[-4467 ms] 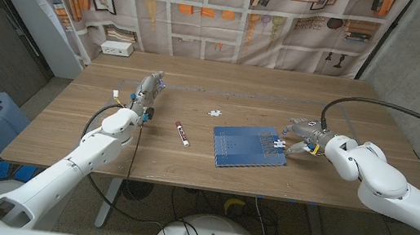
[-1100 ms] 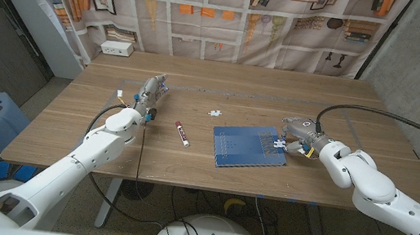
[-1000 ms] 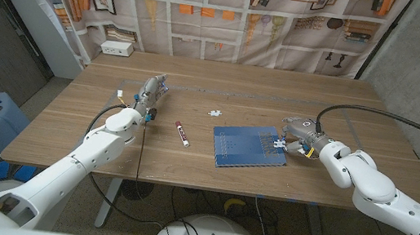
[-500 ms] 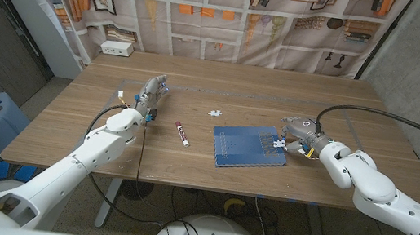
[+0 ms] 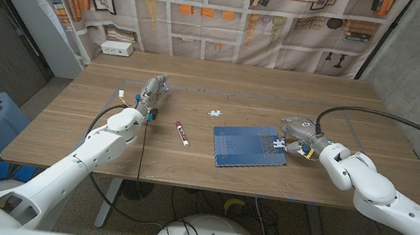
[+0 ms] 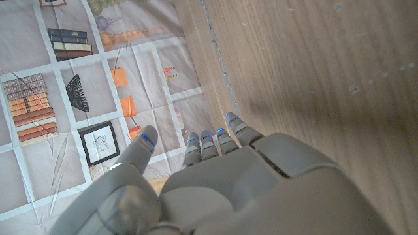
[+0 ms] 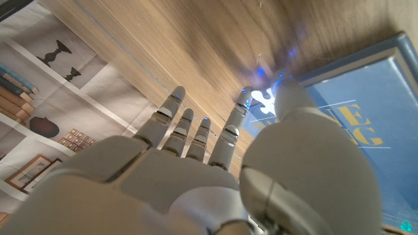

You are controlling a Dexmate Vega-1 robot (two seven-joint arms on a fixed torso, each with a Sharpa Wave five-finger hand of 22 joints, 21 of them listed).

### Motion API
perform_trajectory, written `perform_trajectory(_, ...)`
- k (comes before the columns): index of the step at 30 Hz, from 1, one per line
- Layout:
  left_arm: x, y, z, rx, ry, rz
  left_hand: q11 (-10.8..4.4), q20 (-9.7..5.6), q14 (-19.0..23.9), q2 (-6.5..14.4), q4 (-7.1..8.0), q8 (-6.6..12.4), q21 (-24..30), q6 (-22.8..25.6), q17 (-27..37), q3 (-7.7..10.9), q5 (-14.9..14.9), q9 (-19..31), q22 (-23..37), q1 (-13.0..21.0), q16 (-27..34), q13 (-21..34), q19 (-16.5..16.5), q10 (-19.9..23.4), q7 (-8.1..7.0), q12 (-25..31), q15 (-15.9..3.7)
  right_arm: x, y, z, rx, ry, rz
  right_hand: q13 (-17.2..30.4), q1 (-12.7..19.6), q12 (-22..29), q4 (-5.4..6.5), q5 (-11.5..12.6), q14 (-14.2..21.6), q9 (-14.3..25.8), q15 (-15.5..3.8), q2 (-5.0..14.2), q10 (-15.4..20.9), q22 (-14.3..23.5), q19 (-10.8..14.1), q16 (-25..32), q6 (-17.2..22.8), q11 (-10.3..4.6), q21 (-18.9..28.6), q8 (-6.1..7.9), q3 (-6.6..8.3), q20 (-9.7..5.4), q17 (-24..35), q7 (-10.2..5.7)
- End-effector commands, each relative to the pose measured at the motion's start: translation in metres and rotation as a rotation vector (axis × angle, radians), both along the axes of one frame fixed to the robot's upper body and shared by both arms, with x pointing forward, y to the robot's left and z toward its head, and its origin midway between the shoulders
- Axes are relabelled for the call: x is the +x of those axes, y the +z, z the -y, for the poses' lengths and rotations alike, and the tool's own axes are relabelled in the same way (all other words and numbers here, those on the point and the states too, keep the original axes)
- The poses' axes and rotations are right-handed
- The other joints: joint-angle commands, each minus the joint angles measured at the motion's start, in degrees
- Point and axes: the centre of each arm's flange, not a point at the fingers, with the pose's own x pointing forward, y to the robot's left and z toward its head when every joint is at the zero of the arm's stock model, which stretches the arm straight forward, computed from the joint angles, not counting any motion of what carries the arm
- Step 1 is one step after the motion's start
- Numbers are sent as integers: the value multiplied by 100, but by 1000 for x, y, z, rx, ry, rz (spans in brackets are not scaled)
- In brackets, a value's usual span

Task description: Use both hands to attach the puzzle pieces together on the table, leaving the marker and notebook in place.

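The right hand (image 5: 297, 133) is the nearer one to a puzzle piece: a small white piece (image 5: 278, 142) lies on the right corner of the blue notebook (image 5: 249, 147), just beside that hand's fingertips and toward the table's middle from them. In the right wrist view the same piece (image 7: 262, 102) sits between the thumb and one of the fingers (image 7: 237, 117), which reach toward it and look close to touching; I cannot tell whether they have actually closed on it, so the hand reads as spread and about to pinch rather than holding. The piece is flat, white and knobbed, too small for me to judge a long axis. A second white piece (image 5: 215, 112) lies on the bare table (image 5: 344, 99) beyond the notebook's far edge, well apart from the first and between the two hands. The left hand (image 5: 151, 93) holds nothing, its fingers apart, near the table's left side; the red-and-white marker (image 5: 182, 133) lies between it and the notebook, angled across the wood.
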Motion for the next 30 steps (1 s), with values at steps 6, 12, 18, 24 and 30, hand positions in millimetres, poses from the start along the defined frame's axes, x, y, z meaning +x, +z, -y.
perform_trajectory(6, -1, -1, 3, 2, -2, -2, 9, 2, 5, 414, 51, -17, -1, 52, 23, 1, -14, 27, 15, 72, 5, 34, 30, 19, -8, -9, -11, -4, 3, 5, 27, 1, 14, 4, 16, -9, 30, 47, 71, 21, -132, 71, 83, 13, 42, 59, 117, -21, -24, 77, 14, 54, 37, -20)
perform_trajectory(12, -2, -1, 3, 2, -2, 1, 8, 10, 6, 414, 52, -16, -2, 55, 23, 1, -14, 27, 15, 74, 5, 34, 29, 16, -5, -11, -9, -4, 4, 6, 28, 3, 22, 4, 20, -8, 36, 49, 90, 21, -140, 75, 113, 14, 61, 64, 147, -44, -22, 85, 11, 48, 42, -21)
perform_trajectory(18, -3, -1, 4, 7, 0, -1, 10, 7, 4, 414, 52, -15, -2, 59, 23, 1, -14, 27, 15, 77, 4, 34, 29, 18, -10, -10, -10, -5, 6, 8, 34, 1, 26, 3, 25, -14, 41, 50, 91, 20, -142, 79, 123, 14, 82, 62, 176, -54, -19, 92, 10, 39, 45, -22)
perform_trajectory(24, -3, 0, 5, 15, -6, 4, 1, 8, 3, 413, 52, -14, -1, 65, 22, 2, -14, 28, 15, 80, 4, 34, 32, 23, -10, -9, -12, -5, 10, 10, 44, 2, 26, 3, 34, -16, 43, 53, 103, 19, -142, 79, 151, 15, 114, 63, 206, -66, -14, 98, 7, 37, 50, -23)
perform_trajectory(30, -5, 1, 6, 28, -9, 7, 5, 6, 5, 411, 50, -14, -1, 68, 21, 2, -14, 28, 15, 84, 4, 34, 33, 21, -15, -10, -13, -6, 14, 12, 57, 8, 24, 2, 39, -17, 48, 54, 116, 18, -150, 84, 178, 15, 129, 66, 231, -71, -15, 103, 5, 37, 55, -23)
